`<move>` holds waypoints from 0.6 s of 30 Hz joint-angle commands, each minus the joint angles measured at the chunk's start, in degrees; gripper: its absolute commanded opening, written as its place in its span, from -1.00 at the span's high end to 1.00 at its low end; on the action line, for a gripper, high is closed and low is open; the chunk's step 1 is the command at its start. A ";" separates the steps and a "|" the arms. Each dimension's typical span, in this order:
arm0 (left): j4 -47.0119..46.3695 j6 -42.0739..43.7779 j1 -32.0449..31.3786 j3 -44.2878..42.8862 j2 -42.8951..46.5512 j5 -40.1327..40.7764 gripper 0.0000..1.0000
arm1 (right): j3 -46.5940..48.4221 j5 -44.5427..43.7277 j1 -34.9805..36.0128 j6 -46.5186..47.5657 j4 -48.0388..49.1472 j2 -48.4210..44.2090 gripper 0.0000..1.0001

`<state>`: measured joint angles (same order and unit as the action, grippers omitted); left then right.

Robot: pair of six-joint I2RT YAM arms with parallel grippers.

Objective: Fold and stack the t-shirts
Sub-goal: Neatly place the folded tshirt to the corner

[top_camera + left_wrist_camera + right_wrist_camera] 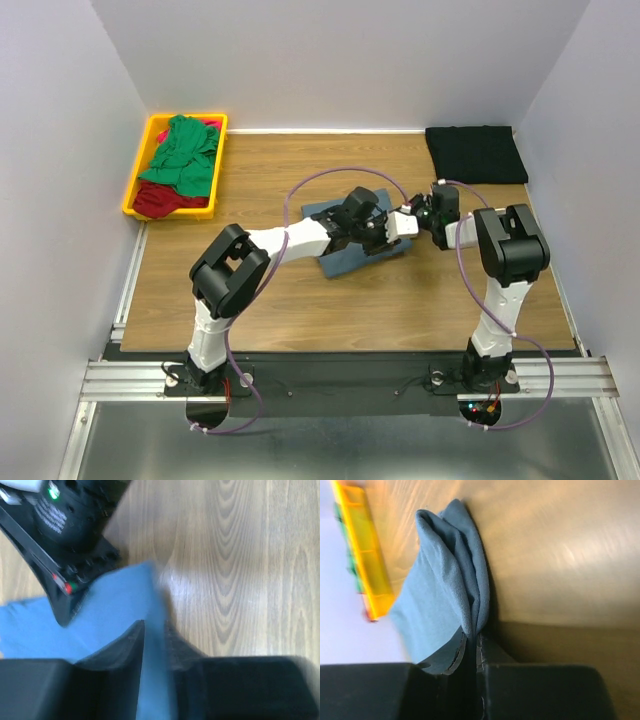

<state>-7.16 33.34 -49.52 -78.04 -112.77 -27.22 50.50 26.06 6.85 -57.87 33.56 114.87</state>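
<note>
The blue-grey shirt [340, 262] lay partly folded at the middle of the desk [300, 310], with both arms meeting over its right end. From above, the left end effector [378, 235] and the right end effector [408, 222] sat so close together over the cloth that their fingers could not be told apart there. The right wrist view was plainer: the right end effector [472, 640] was clamped on a doubled fold of the blue-grey shirt [445, 590], which stood up from the fingers above the desk [560, 545]. The left wrist view was blurred. It showed the left end effector [155, 627] with its fingers a little apart and a strip of the blue-grey shirt [115, 605] running through the gap; whether they pinched the cloth could not be told. That same view caught the black housing of the right arm [65, 530], a green light on it, just beyond the shirt, and bare desk [240, 555] to the right. Only the overhead camera showed the other shirts clearly: the black shirt [477, 152] lay folded flat at the far right corner, well apart, while the green shirt [185, 150] lay heaped over the red shirt [155, 200] in the yellow tray [170, 214] at the far left. The right wrist camera saw that tray [362, 555] only as a blurred yellow wall with bits of green and red beside it.
</note>
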 commanded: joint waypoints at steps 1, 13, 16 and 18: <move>3.71 -4.95 4.60 -0.89 7.47 -3.10 0.16 | 6.53 -5.84 0.35 17.06 -9.72 -3.50 0.99; 17.00 -6.44 14.62 7.55 25.57 3.05 -0.32 | 27.34 -19.11 0.27 51.68 -28.27 -1.86 0.99; 16.91 -7.94 15.24 10.27 29.70 5.15 -0.32 | 32.36 -19.91 -0.08 57.05 -29.87 0.26 0.99; 16.39 -8.73 15.33 12.47 31.29 5.77 -0.32 | 34.74 -20.35 -0.52 59.78 -30.39 1.40 0.99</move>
<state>7.40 26.89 -34.59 -68.95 -85.06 -23.68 79.13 9.67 7.14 -9.76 5.43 113.93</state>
